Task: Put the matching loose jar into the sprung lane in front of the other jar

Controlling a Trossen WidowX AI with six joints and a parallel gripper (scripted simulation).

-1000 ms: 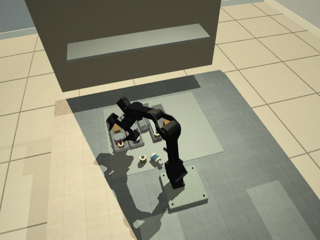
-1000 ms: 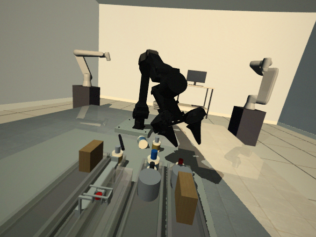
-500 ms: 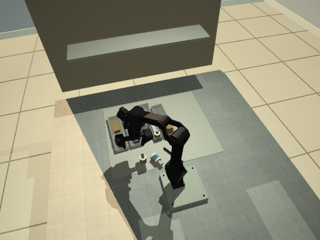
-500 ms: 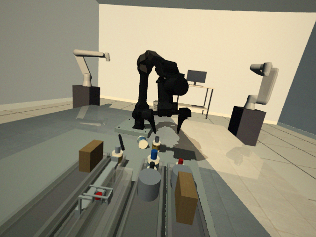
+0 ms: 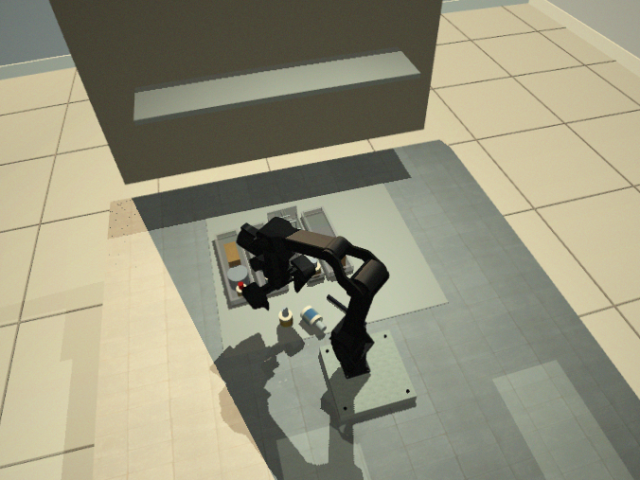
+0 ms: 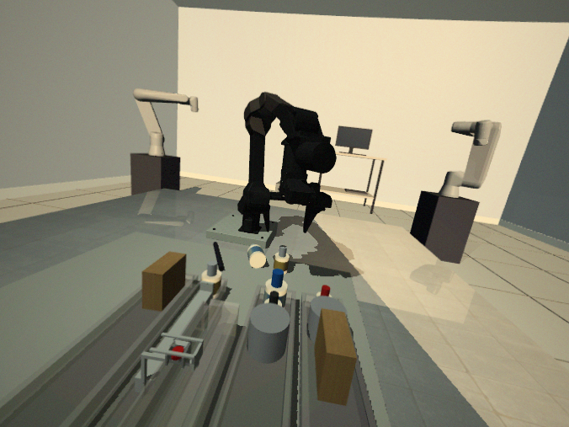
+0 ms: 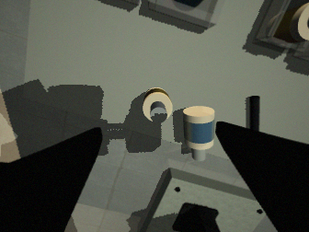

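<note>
Two loose jars are on the pale mat [image 5: 405,266] in front of the lanes. One stands upright: cream, amber band, grey cap [image 5: 285,317] [image 6: 281,258] [image 7: 157,105]. The other lies on its side: blue band, grey cap [image 5: 312,316] [image 6: 256,255] [image 7: 199,132]. A jar with a grey cap and amber band [image 6: 211,274] [image 7: 294,24] stands at the front of the lane with the sprung pusher frame [image 6: 172,348]. My gripper [image 5: 278,286] [image 7: 159,130] is open wide and empty. It hangs above the loose jars, pointing down at them.
The middle lane holds a blue-capped jar [image 6: 276,284] and a grey cylinder [image 6: 268,332]. The third lane holds a red-capped jar [image 5: 240,286] [image 6: 324,290], a grey cylinder and a brown box [image 6: 334,355]. Another brown box [image 6: 163,279] and a dark rod [image 5: 336,302] [image 7: 253,112] are nearby.
</note>
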